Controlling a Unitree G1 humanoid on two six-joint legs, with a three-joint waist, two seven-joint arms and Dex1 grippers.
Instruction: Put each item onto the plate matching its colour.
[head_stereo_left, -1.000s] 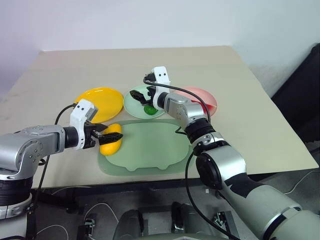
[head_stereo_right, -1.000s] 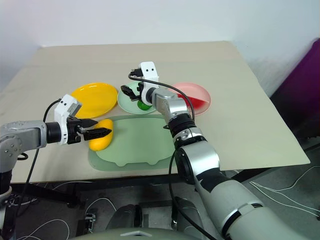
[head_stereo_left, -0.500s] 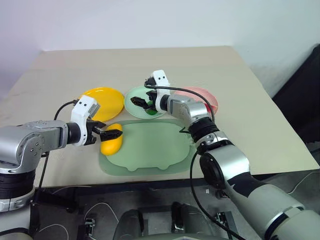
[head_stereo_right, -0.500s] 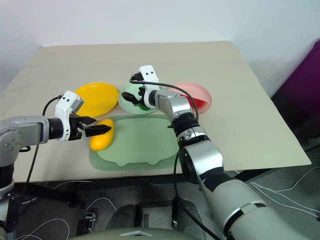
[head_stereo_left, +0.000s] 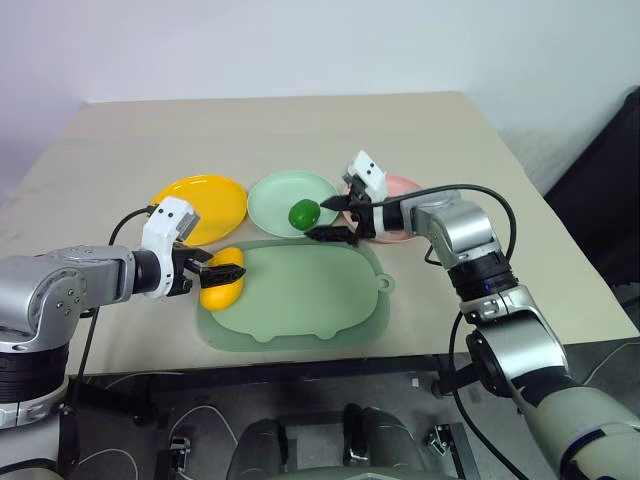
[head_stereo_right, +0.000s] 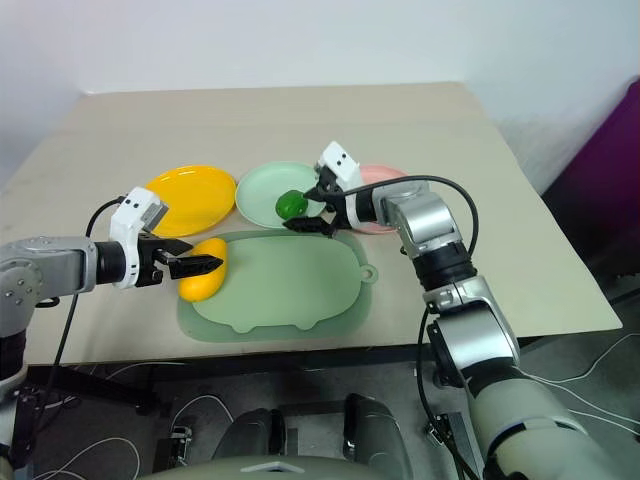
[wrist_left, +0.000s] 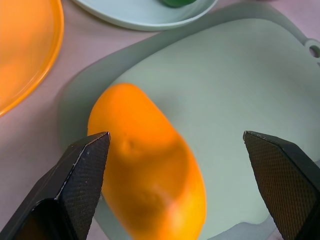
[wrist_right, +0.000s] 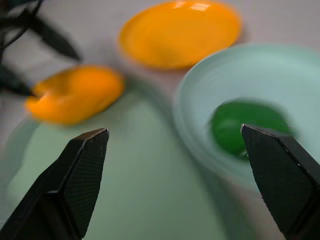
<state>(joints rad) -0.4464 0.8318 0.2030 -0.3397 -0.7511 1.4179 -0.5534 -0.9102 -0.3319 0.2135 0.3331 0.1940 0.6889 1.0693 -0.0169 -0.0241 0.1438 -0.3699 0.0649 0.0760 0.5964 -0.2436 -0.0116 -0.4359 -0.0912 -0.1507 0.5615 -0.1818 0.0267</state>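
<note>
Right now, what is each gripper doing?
Left gripper: open around the mango, not gripping.
Right gripper: open, empty, beside the green fruit.

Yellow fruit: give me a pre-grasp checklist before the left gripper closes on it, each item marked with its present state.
1. Left gripper open: ok, fingers spread wide.
2. Yellow fruit between the fingers: ok, though it sits nearer one finger.
3. Fruit resting on the pale-green mat: ok.
4. Yellow plate free to receive it: ok.
5. Right gripper clear of the left arm's path: ok, open beside the green plate.
6. Green fruit on the green plate: ok.
</note>
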